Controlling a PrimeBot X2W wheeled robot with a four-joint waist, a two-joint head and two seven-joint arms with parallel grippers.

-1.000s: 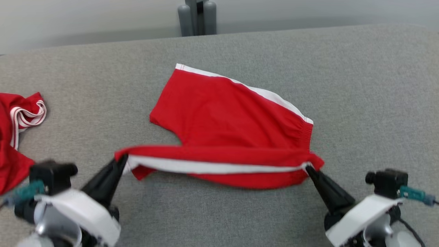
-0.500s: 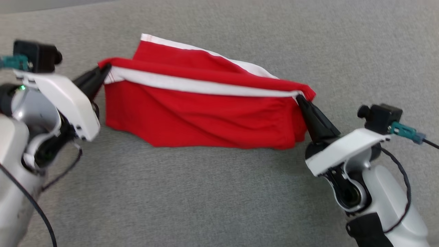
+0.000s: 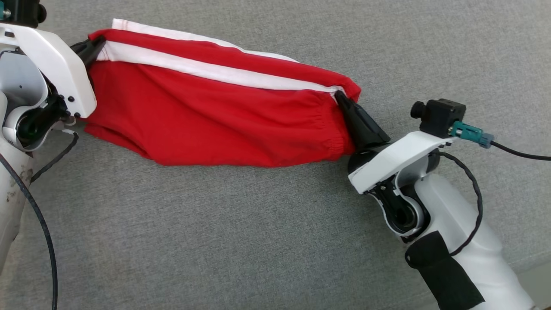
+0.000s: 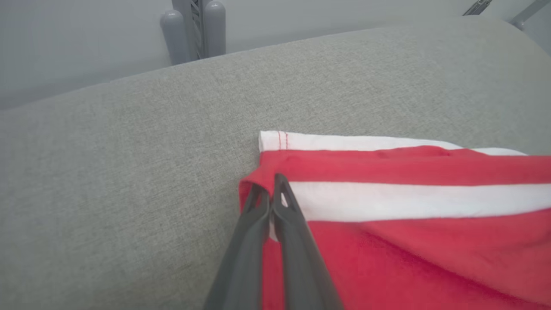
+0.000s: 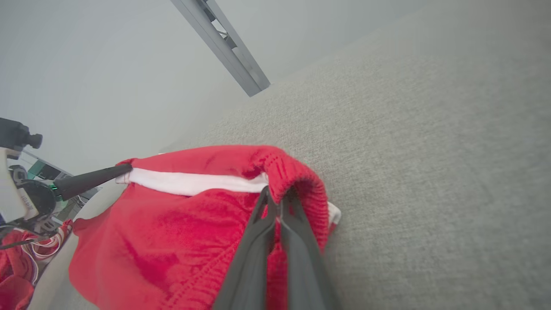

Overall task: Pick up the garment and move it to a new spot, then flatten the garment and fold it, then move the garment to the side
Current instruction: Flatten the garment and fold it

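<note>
So the red garment was stretched out between both arms across the far left part of the grey tabletop, folded over on itself lengthwise. The top layer's white stripe ran pretty much straight from one arm to the other. The bottom layer's white-trimmed edge poked out just past it on the far side, which was clearest in the left wrist view.

The left fingers were pressed together, pinching the left corner of the folded-over layer right where the white stripe ends. In the left wrist view there was red cloth wrapped over the tips. The right fingers were pinched shut on the elastic waistband end at the right, with the gathered band bunched over the tips in the right wrist view.

The near edge of the garment sagged in a loose curve and looked to be resting on the tabletop.

A second heap of red and white cloth sat off past the left arm.
</note>
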